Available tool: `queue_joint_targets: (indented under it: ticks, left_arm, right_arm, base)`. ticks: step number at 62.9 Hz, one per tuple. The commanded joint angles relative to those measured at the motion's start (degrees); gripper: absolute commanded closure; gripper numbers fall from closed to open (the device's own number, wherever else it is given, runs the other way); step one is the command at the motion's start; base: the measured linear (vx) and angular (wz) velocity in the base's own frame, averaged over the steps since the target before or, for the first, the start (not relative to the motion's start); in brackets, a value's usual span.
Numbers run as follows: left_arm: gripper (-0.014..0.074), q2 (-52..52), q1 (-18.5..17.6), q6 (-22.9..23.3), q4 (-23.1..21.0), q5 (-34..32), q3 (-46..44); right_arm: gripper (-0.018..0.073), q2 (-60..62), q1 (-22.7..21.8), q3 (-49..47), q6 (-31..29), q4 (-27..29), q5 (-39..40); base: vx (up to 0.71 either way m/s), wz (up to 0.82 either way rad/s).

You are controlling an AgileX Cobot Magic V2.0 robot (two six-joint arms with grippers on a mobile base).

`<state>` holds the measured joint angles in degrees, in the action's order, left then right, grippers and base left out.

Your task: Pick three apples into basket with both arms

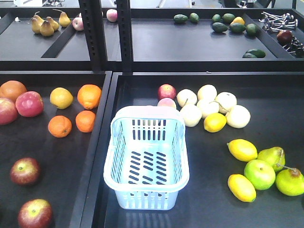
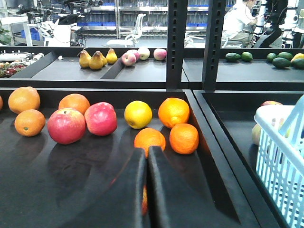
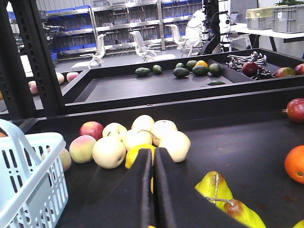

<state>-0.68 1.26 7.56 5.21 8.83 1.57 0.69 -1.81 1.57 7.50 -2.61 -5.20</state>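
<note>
The pale blue basket (image 1: 146,159) stands empty in the middle tray; it also shows in the left wrist view (image 2: 280,156) and the right wrist view (image 3: 28,175). Two dark maroon apples (image 1: 25,171) (image 1: 34,213) lie at the front of the left tray. Another dark red apple (image 3: 295,110) sits at the right edge of the right wrist view. My left gripper (image 2: 146,153) is shut and empty, low over the left tray just short of an orange (image 2: 149,138). My right gripper (image 3: 153,152) is shut and empty, in front of a lemon (image 3: 137,154). Neither gripper shows in the front view.
Oranges (image 1: 89,96) and brighter pink-red apples (image 1: 29,103) fill the back of the left tray. Pale pears (image 1: 207,105), lemons (image 1: 242,149) and green pears (image 1: 259,174) lie right of the basket. A raised divider (image 1: 97,147) separates the trays. Shelf posts (image 1: 95,33) stand behind.
</note>
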Motion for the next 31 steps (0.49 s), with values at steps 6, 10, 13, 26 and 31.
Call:
queue_joint_targets:
  ticks: [6, 10, 13, 26, 31]
  left_arm:
    - [0.0603, -0.9, -0.06, 0.34, -0.43, -4.35, 0.21]
    - [0.0603, -0.9, -0.06, 0.34, -0.43, -4.35, 0.21]
    - [0.0603, -0.9, -0.06, 0.34, -0.43, -4.35, 0.21]
    - [0.0603, -0.9, -0.06, 0.34, -0.43, -4.35, 0.21]
    - [0.0603, -0.9, -0.06, 0.34, -0.43, -4.35, 0.21]
  right_arm:
    - [0.0564, 0.75, -0.4, 0.73, -0.27, -0.6, 4.41]
    - [0.0564, 0.75, -0.4, 0.73, -0.27, -0.6, 4.41]
    - [0.0564, 0.75, -0.4, 0.73, -0.27, -0.6, 4.41]
    - [0.0564, 0.75, -0.4, 0.73, -0.27, -0.6, 4.41]
    - [0.0564, 0.75, -0.4, 0.73, -0.27, -0.6, 4.41]
  base:
    - [0.04, 0.0]
    - [0.03, 0.0]
    - [0.02, 0.0]
    - [0.0, 0.0]
    - [0.0, 0.0]
